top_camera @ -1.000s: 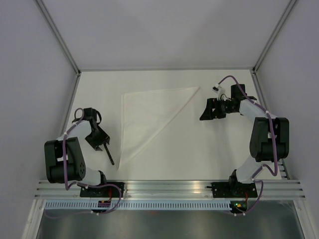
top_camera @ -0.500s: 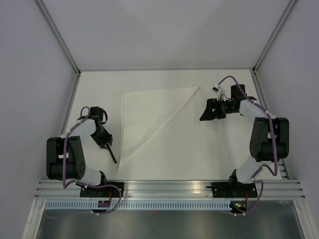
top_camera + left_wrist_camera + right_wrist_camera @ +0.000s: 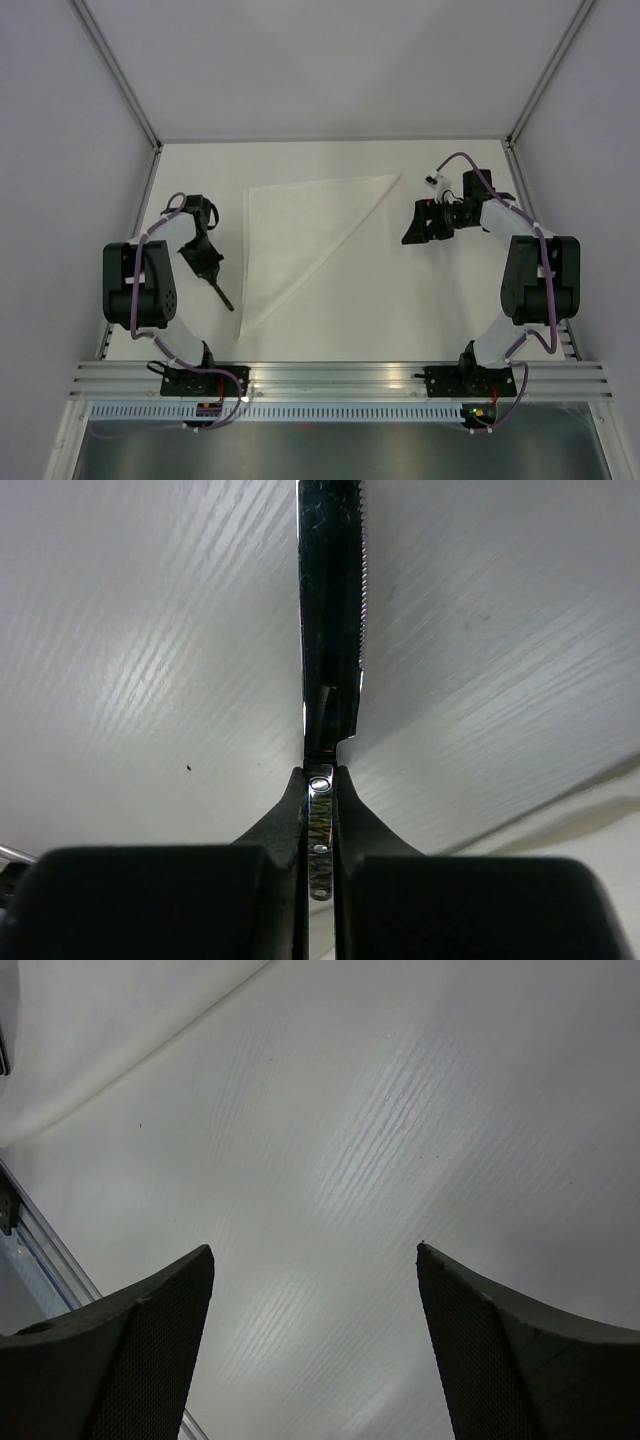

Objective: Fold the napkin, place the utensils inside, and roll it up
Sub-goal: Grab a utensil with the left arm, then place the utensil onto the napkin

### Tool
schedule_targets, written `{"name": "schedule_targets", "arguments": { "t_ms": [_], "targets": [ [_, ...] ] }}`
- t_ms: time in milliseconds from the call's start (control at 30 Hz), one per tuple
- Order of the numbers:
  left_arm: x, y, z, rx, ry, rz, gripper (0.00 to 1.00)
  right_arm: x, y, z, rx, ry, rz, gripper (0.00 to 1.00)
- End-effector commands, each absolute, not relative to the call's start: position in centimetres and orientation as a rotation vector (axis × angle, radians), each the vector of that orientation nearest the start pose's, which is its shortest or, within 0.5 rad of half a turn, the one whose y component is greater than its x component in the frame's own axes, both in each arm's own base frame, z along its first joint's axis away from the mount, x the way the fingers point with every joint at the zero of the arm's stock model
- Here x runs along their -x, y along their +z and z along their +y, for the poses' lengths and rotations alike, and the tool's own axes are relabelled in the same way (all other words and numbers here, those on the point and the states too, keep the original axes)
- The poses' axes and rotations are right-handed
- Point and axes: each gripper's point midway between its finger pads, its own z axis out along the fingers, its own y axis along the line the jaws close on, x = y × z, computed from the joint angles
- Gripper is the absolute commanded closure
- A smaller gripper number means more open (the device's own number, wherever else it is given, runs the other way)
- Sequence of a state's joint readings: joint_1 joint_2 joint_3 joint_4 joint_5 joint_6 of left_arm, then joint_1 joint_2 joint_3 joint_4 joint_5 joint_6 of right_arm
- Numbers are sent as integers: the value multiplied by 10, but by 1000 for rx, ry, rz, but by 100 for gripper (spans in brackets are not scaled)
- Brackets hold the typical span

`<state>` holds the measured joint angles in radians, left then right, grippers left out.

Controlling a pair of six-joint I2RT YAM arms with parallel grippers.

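- The left gripper (image 3: 207, 266) is clamped tight on a knife (image 3: 222, 294), its two fingers pressed flat against the sides of the handle with no gap showing.
- In the left wrist view the knife (image 3: 330, 630) runs straight out ahead of the left gripper (image 3: 320, 780), broad face up, with the serrated side of the blade facing the right of the picture.
- From above, the blade tip points away from the fingers toward the near edge of the table (image 3: 350, 310), and it ends just short of the cloth's near corner.
- The napkin (image 3: 300, 235) lies flat, folded into a triangle, just to the inner side of the left gripper and apart from it.
- The right gripper (image 3: 411, 226) is spread wide with nothing between its fingers.
- In its own wrist view only bare tabletop (image 3: 330, 1140) shows between the two dark fingertips of the right gripper (image 3: 312, 1250).
- The napkin's far pointed corner lies close ahead of the right gripper and a little farther back on the table, not touching it.
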<state>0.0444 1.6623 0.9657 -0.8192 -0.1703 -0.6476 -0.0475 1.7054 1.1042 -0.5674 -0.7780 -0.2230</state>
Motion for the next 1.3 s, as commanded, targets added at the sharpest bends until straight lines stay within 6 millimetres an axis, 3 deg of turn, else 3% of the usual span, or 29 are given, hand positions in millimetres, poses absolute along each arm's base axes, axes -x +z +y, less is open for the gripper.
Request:
{"name": "schedule_targets", "arguments": {
  "t_ms": [0,200,333,467,533,600,633,833,867,900,933,1000,1133,1267],
  "targets": [
    [-288,36,36,877,298,2787,98,-355,102,102,485,915,2392,13],
    [-333,69,48,725,306,2699,98,-368,112,103,473,921,2375,12],
    [-363,105,48,601,265,2608,98,-379,124,104,472,913,2347,12],
    [-393,137,9,330,22,2565,98,-390,140,103,460,896,2325,13],
    [-401,147,-36,121,-10,2553,98,-396,149,102,446,889,2315,13],
    [-405,149,-63,-61,-20,2548,98,-400,157,101,444,874,2305,13],
    [-405,152,-93,-180,-69,2535,98,-401,160,101,442,865,2303,13],
    [-393,120,-199,-689,-234,2525,98,-398,176,92,441,781,2298,13],
    [-391,115,-208,-743,-252,2523,98,-396,179,91,441,773,2297,12],
    [-390,95,-217,-788,-268,2559,98,-394,181,90,439,765,2301,13],
    [-389,95,-233,-836,-297,2544,98,-393,186,87,431,755,2293,13],
    [-386,72,-249,-904,-336,2575,98,-389,190,81,411,745,2293,13],
    [-379,53,-276,-972,-426,2600,98,-382,201,73,397,706,2276,12],
    [-369,40,-288,-936,-500,2679,98,-377,198,72,385,703,2282,12]
  ]
}}
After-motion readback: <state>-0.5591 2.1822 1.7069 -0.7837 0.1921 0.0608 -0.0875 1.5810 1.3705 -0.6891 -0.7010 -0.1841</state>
